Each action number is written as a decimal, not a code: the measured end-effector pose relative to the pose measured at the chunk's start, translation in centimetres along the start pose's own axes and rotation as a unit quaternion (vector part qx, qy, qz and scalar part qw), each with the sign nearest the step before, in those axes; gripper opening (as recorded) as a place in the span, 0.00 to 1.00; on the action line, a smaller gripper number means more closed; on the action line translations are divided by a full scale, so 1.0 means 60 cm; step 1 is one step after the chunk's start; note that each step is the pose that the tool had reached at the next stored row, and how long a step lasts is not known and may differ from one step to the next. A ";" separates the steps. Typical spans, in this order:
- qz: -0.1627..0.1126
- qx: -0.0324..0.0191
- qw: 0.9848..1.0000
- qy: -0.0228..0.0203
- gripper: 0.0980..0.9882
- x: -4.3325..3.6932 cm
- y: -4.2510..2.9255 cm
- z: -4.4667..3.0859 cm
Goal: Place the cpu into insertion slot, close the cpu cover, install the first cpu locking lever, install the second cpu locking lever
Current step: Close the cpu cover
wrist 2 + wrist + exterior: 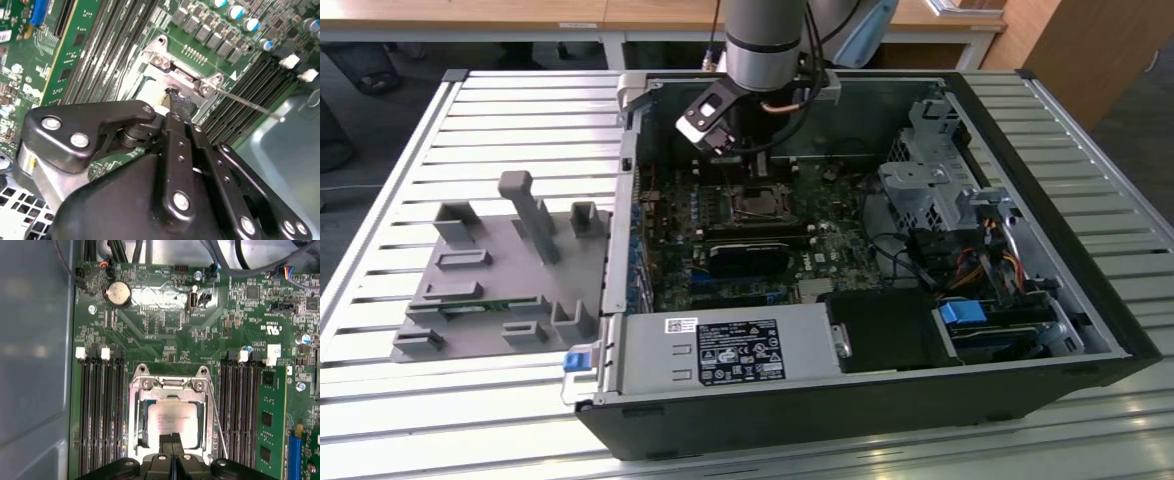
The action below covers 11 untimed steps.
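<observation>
An open computer case [854, 415] lies on the slatted counter [520, 100]; a grey fixture [494, 290] sits beside it at the exterior view's left; a labelled power supply [720, 355] fills the case's near edge, and coloured cables [987, 265] crowd the exterior view's right. The arm [761, 40] reaches down into the case over the green board, above the insertion slot [754, 203].

In the first wrist view, long black memory slots [100, 415] flank the socket on both sides; a green memory module [272, 415] stands in one farther off; a coin battery [118, 293] sits well apart.

The cpu [172, 417] lies flat in the slot; the cpu cover [134, 420] frames it, its metal top showing through the window. A thin locking lever [218, 427] slants along the socket's side; in the second wrist view it [247, 102] juts out from the cover's corner.

The pincer [172, 438] is narrow, its tips together with nothing between them; it hangs right at the cpu's edge, and in the second wrist view its tip [175, 96] sits just beside the cover's hinge end.
</observation>
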<state>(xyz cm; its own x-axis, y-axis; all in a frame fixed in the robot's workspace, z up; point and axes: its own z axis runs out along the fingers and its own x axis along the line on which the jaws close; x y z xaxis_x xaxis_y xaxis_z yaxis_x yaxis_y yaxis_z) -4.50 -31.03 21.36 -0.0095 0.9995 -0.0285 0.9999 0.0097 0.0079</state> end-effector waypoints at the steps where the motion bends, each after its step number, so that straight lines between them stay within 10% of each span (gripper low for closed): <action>1: 0.000 0.000 1.000 0.000 0.01 0.000 0.002 0.000; 11: 0.000 0.000 1.000 0.000 0.01 0.000 0.015 0.000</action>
<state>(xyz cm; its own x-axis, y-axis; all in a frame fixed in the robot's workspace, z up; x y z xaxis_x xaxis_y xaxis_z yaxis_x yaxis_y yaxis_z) -3.60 -31.04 21.35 -0.0095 0.9996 -0.0280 0.9999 0.0097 0.0078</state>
